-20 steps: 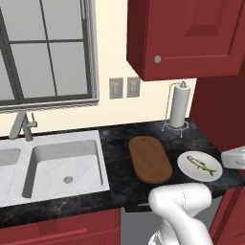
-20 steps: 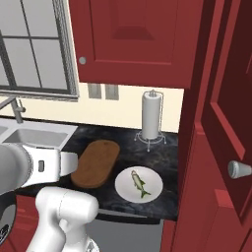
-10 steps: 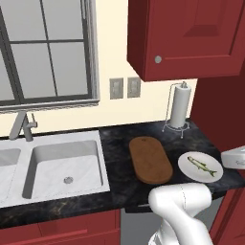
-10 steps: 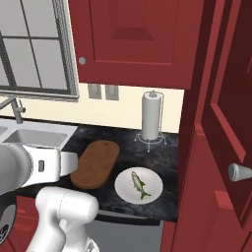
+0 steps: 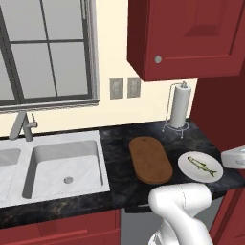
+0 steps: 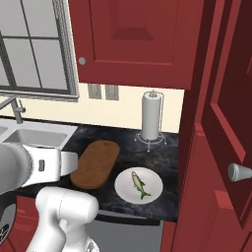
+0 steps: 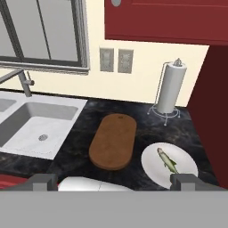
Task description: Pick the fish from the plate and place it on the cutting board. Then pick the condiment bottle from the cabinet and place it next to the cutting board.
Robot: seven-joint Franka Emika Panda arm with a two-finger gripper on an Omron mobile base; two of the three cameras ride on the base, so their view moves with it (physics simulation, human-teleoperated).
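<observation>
Open air is lying above the cutting board point(image 7: 113, 140) and the plate point(image 7: 153, 164) on the bench point(image 7: 80, 147), while the paper towel roll point(image 7: 171, 88) behind and the cabinet point(image 7: 216, 102) rightward are hemming the approach.

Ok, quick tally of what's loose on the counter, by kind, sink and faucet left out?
Fish: 1
Plate: 1
Cutting board: 1
Paper towel roll on its stand: 1
Total: 4
</observation>
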